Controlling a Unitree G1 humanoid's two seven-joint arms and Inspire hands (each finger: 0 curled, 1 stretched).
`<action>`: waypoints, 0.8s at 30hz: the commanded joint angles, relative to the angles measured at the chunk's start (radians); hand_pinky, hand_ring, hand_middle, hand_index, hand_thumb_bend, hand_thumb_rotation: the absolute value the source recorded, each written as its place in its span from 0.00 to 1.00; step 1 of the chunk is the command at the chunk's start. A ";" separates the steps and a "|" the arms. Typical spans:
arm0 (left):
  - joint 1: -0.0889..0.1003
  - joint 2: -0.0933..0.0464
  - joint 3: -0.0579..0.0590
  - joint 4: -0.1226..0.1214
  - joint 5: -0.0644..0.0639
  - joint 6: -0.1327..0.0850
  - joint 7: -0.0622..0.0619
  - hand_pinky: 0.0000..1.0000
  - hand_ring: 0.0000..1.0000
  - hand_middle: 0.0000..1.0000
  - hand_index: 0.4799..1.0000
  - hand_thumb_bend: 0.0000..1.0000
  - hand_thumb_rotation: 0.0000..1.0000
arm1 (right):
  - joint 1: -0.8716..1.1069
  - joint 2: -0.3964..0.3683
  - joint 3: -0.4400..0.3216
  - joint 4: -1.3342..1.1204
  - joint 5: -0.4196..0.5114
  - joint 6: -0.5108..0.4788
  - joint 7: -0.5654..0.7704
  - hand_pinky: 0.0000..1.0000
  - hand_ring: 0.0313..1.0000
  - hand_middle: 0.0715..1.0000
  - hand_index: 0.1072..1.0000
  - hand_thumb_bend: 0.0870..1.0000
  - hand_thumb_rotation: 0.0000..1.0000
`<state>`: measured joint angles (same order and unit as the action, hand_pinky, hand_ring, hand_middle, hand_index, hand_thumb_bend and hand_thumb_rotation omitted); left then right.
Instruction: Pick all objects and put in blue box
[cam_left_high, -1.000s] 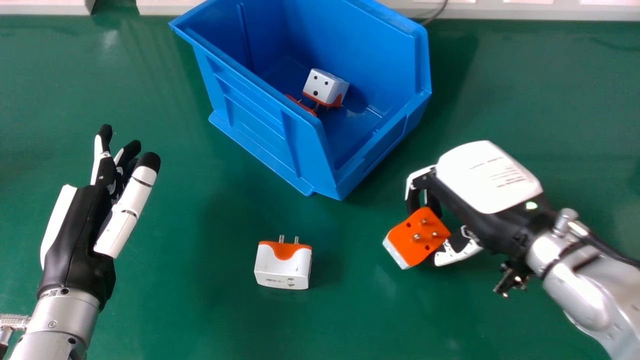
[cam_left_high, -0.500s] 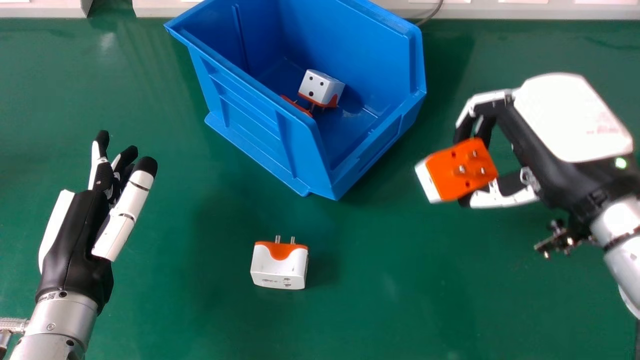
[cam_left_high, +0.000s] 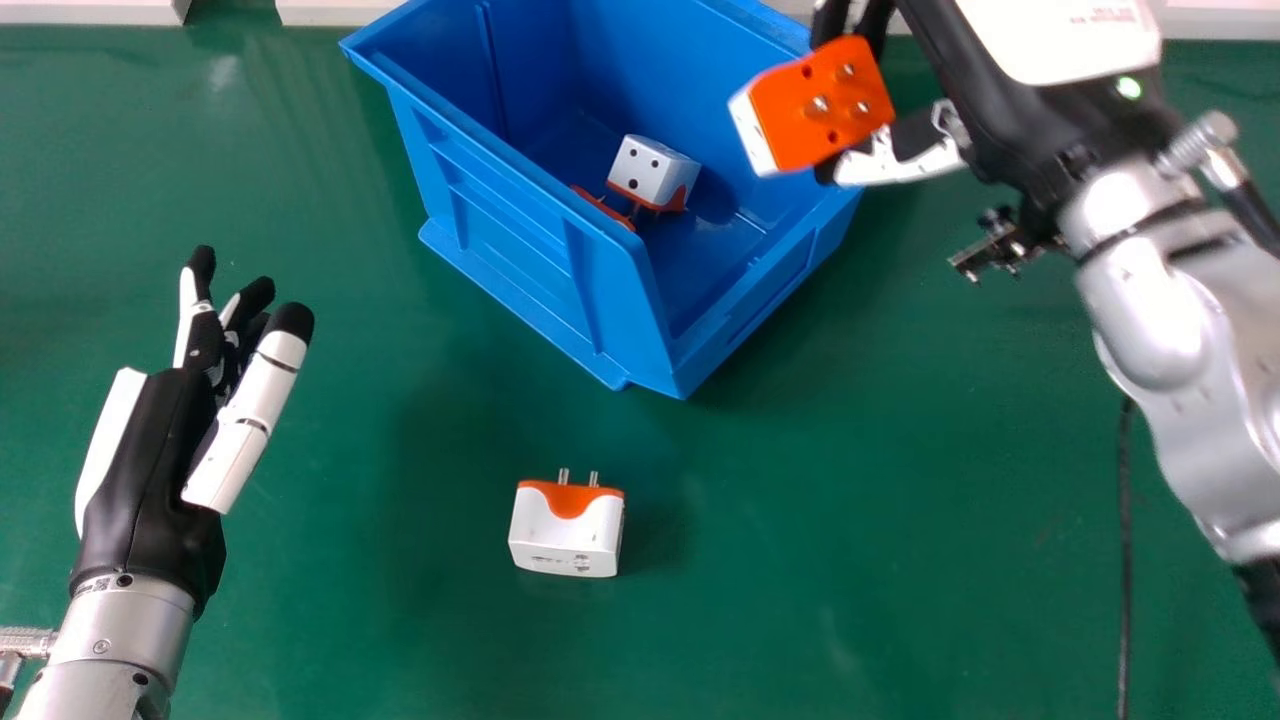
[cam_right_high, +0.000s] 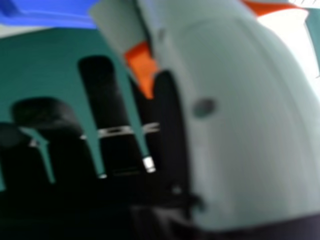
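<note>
My right hand (cam_left_high: 1000, 110) is above the right side of the blue box (cam_left_high: 520, 225), shut on an orange and white plug adapter (cam_left_high: 825, 105) with its pins facing up. In the right hand view, the fingers of my right hand (cam_right_high: 100, 90) and its thumb (cam_right_high: 250, 130) show with part of the held adapter (cam_right_high: 142, 65) between them. Inside the box lie a white adapter with orange trim (cam_left_high: 652, 172) and an orange piece (cam_left_high: 602, 208) partly hidden by the wall. Another white and orange adapter (cam_left_high: 566, 530) stands on the green table. My left hand (cam_left_high: 160, 450) is open at the left.
The green table (cam_left_high: 850, 560) extends around the box, with bare surface between my left hand and the lone adapter. A black cable (cam_left_high: 1125, 560) runs down the right side. Pale panels (cam_left_high: 90, 12) line the far edge.
My right hand first moved right and away from me, then left and farther up with the adapter, to the box's right side. My left hand has stayed about where it was.
</note>
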<state>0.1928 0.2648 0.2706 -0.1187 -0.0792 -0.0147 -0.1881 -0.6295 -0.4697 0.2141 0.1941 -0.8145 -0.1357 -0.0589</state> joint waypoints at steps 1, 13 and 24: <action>0.000 0.007 0.004 0.000 -0.001 -0.026 0.001 0.92 0.97 0.97 0.90 0.48 0.78 | -0.096 0.016 0.018 0.057 -0.013 -0.009 -0.047 0.06 0.07 0.40 0.42 0.47 0.00; 0.017 0.000 0.004 -0.007 -0.007 -0.040 -0.002 0.92 0.97 0.97 0.90 0.48 0.78 | -0.346 0.167 0.165 0.437 -0.084 0.066 -0.128 0.06 0.08 0.42 0.41 0.47 0.00; 0.026 -0.003 0.008 -0.002 -0.013 -0.053 -0.004 0.91 0.96 0.96 0.88 0.48 0.77 | -0.455 0.262 0.223 0.703 -0.065 0.111 -0.223 0.06 0.08 0.43 0.42 0.47 0.00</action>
<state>0.2167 0.2600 0.2713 -0.1076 -0.0809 -0.0378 -0.1908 -1.0140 -0.2199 0.4376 0.8925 -0.8940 -0.0301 -0.2418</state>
